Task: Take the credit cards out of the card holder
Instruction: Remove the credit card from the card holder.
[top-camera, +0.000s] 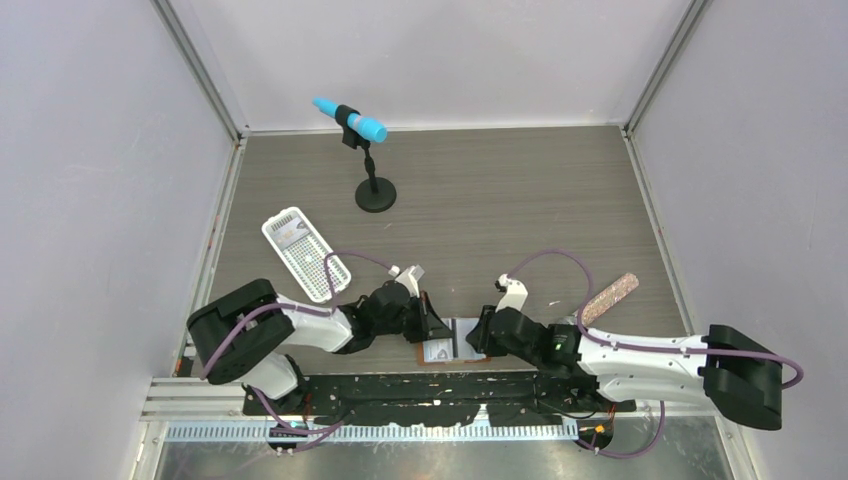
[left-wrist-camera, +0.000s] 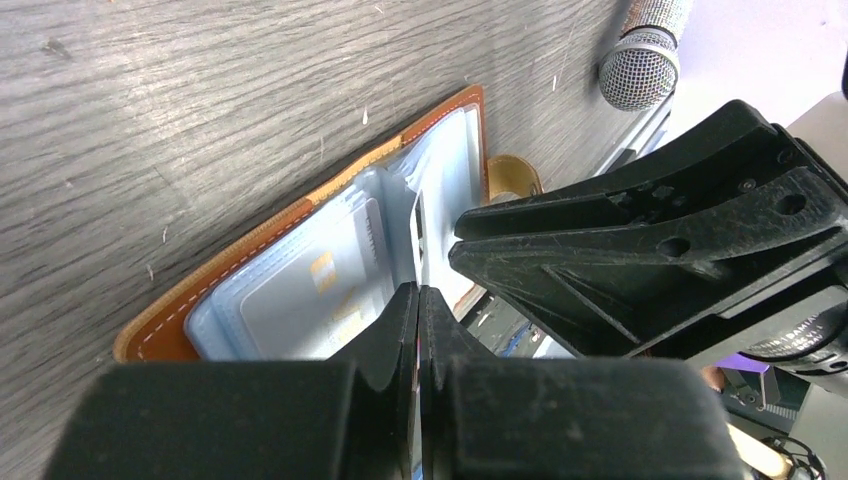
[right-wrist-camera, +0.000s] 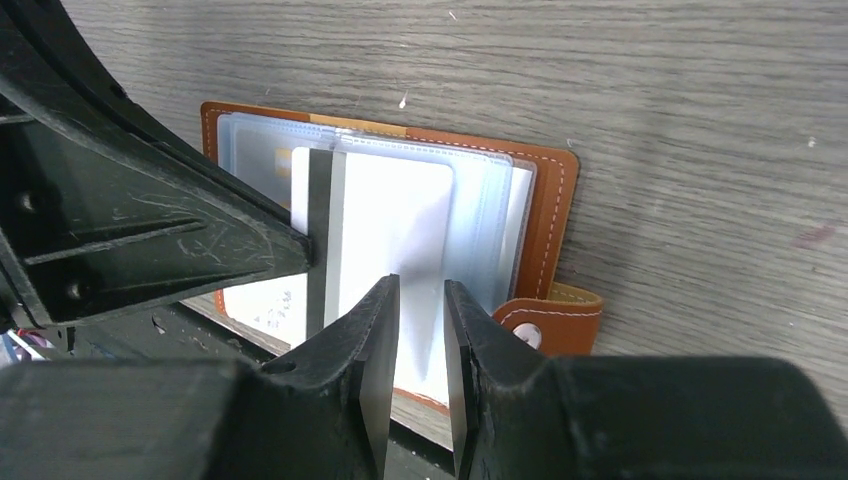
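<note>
Partly hidden card holder (right-wrist-camera: 490, 230)

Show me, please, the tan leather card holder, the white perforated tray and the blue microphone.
Tan-brown leather card holder (right-wrist-camera: 558, 215): right wrist view, stitched right border.
White perforated plastic tray (top-camera: 322, 270): top view, bare perforated floor.
Blue microphone on black stand (top-camera: 372, 128): top view, blue head.

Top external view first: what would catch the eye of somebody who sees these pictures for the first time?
The tan card holder lies open at the near edge of the table. In the wrist views, the left fingers are shut over its pale blue pockets, and the right fingers stand slightly apart over a white card. Further back stands a bright blue microphone.
</note>
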